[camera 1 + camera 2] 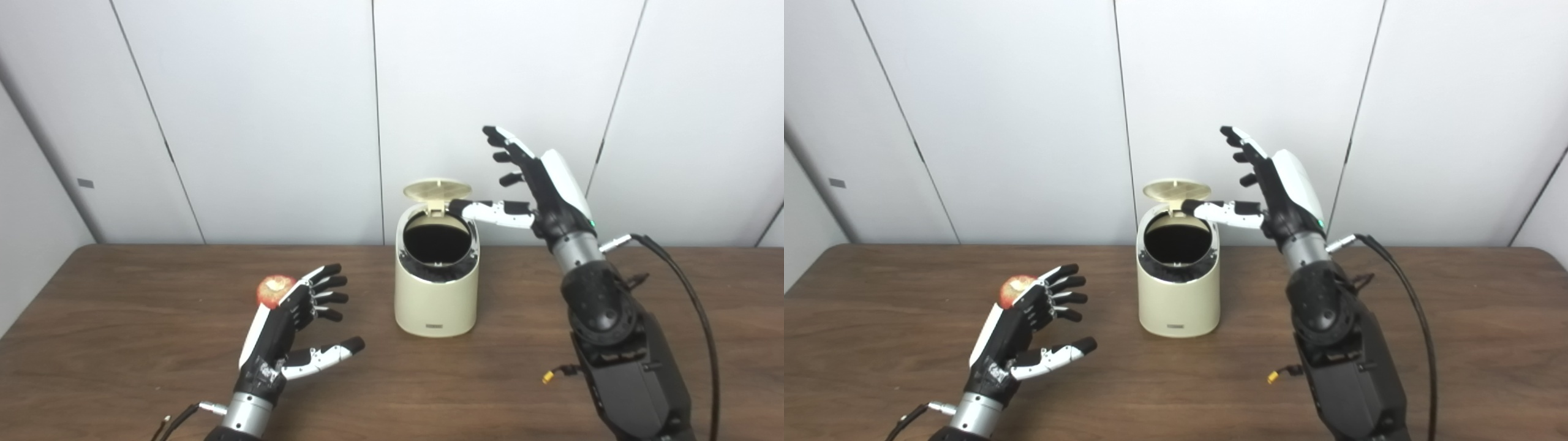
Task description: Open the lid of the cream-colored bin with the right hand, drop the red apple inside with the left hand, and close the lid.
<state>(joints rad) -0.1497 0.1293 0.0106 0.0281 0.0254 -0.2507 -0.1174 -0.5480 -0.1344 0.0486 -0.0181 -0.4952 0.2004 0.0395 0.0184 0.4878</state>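
Step 1 appears done: lid (437, 188) of cream bin (436, 300) stands upright at the rim's 12 o'clock, mouth open and dark; right hand (539, 184) raised at bin's 2 o'clock, fingers spread wide, thumb tip at the lid hinge, contact unclear. Red apple (274, 290) rests on table (122, 306) at bin's 9 o'clock, partly hidden behind left hand (294, 324); fingers apart, holding nothing. Left to do, judging by layout: grasp apple, drop in, shut lid.
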